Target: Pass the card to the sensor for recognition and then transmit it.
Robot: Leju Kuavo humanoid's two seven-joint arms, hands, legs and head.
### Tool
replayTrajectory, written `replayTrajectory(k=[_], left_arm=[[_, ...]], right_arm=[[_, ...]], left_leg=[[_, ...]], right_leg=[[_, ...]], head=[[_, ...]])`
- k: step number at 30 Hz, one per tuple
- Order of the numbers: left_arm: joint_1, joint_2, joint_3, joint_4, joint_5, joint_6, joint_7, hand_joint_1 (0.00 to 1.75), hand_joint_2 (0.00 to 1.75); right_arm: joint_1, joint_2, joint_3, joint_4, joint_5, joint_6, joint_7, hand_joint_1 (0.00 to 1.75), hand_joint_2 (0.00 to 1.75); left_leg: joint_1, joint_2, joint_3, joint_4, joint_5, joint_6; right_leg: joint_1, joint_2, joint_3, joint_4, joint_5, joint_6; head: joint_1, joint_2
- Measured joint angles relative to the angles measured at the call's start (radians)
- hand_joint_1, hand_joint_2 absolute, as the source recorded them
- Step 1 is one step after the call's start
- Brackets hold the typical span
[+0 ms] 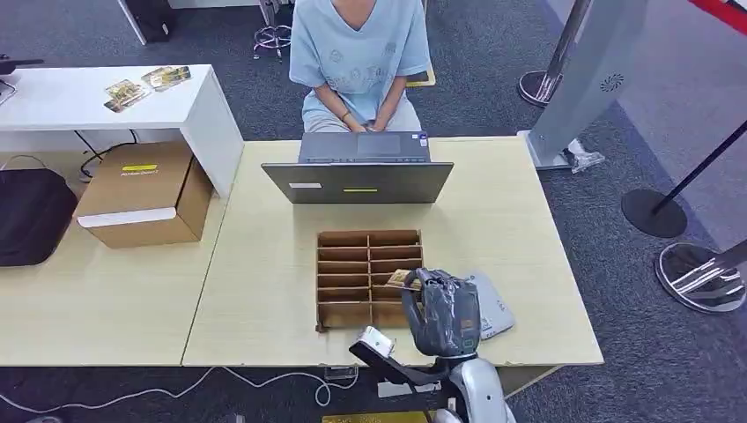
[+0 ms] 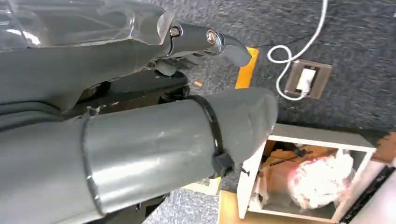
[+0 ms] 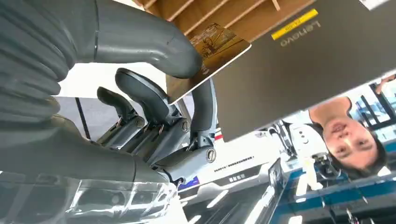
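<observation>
Gold-brown card (image 3: 210,56) is pinched between thumb and one finger of my right robot hand (image 1: 438,310), above the wooden slotted organizer (image 1: 352,273) on the surface (image 1: 264,291). Risk, as I judge it: the pinch covers one corner only, so a fast swing toward the grey sensor (image 1: 493,308) could pivot or drop the card. Long axis runs outward from the fingertips to the left. My left robot hand (image 2: 140,116): fingers wide open.

Head view: even, bright indoor light, soft faint shadows on the pale wooden table (image 1: 528,264); sharp centre, slight bowing toward the edges. Left wrist view: close grey hand cover (image 2: 140,154) soft, out of focus. Right wrist view: blown-out white glare behind the dark fingers (image 3: 140,98); background blurred.
</observation>
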Motion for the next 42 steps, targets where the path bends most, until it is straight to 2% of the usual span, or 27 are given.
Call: replayTrajectory(k=[7,18,32,42], left_arm=[[0.001,0.005,-0.037,0.0,-0.037,0.016,-0.04,0.0,0.0],[0.001,0.008,-0.11,0.0,-0.121,0.059,-0.109,0.0,0.0],[0.0,0.017,-0.258,0.0,-0.266,0.13,-0.196,0.0,0.0],[-0.004,0.017,-0.361,0.0,-0.366,0.177,-0.218,0.0,0.0]], right_arm=[[-0.002,0.0,-0.001,-0.015,-0.002,-0.024,-0.014,1.73,1.75],[-0.028,0.0,0.0,-0.058,-0.002,-0.062,-0.033,1.69,1.75],[-0.091,-0.001,0.009,-0.102,-0.002,-0.101,-0.077,1.69,1.75],[-0.183,-0.006,0.041,-0.096,-0.017,-0.103,-0.088,1.66,1.75]], left_leg=[[0.0,0.0,0.0,0.0,0.0,0.0],[0.0,0.0,0.0,0.0,0.0,0.0],[0.0,0.0,0.0,0.0,0.0,0.0],[0.0,0.0,0.0,0.0,0.0,0.0]], right_leg=[[0.0,0.0,0.0,0.0,0.0,0.0],[0.0,0.0,0.0,0.0,0.0,0.0],[0.0,0.0,0.0,0.0,0.0,0.0],[0.0,0.0,0.0,0.0,0.0,0.0]], head=[[0.0,0.0],[0.0,0.0],[0.0,0.0],[0.0,0.0]])
